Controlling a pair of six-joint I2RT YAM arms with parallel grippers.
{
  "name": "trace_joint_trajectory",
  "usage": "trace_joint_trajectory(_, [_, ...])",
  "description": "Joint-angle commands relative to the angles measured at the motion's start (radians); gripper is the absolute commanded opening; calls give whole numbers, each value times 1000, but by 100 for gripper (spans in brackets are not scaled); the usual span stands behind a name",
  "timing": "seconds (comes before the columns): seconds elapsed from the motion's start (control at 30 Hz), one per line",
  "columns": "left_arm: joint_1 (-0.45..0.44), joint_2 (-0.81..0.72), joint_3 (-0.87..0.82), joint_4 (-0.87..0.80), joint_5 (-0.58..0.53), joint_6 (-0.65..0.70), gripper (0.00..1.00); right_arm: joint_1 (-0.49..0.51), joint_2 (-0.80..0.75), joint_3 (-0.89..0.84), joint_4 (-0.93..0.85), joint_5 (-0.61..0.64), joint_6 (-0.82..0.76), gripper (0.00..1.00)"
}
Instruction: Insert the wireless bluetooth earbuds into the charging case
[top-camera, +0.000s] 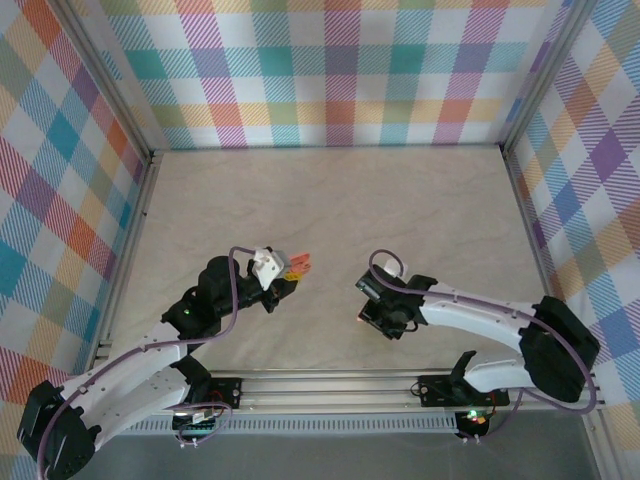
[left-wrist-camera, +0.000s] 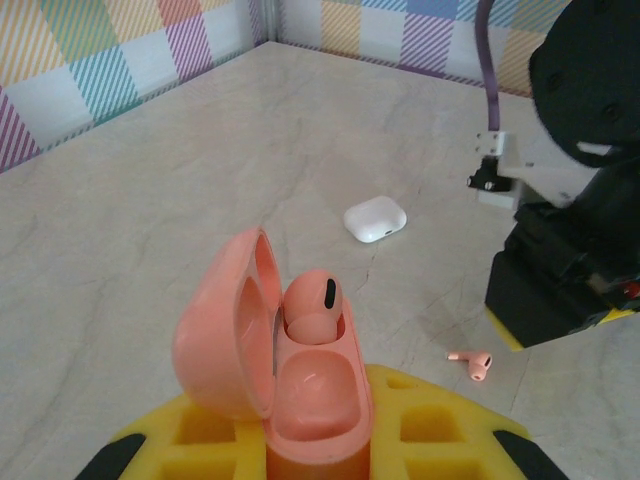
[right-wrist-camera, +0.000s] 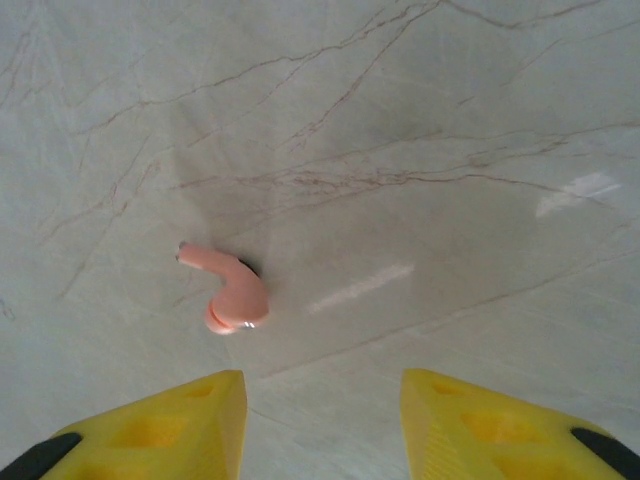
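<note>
Left end effector (left-wrist-camera: 320, 450) grips the rounded case (left-wrist-camera: 225, 345), open, one earbud (left-wrist-camera: 312, 300) seated. Right end effector (right-wrist-camera: 320, 420), released, hangs above the other earbud (right-wrist-camera: 232, 290) amid bare marbled tabletop (right-wrist-camera: 450, 150).

Left jaws clamped, right jaws apart.

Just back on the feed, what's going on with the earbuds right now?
The left gripper holds the charging case with its lid open. In it, one earbud is seated and the slot beside it is empty. The second earbud lies loose on the table. The right gripper hangs open just over it, not touching it. A white case lies shut on the table beyond.
</note>
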Motion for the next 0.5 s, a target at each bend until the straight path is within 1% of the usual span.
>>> trace_joint_trajectory(0.0, [5, -15, 32, 50, 35, 2, 0, 6, 34, -6, 81, 16, 121, 42])
trace_joint_trajectory(0.47, [5, -38, 11, 40, 39, 15, 0, 6, 116, 11, 144, 15, 128, 36])
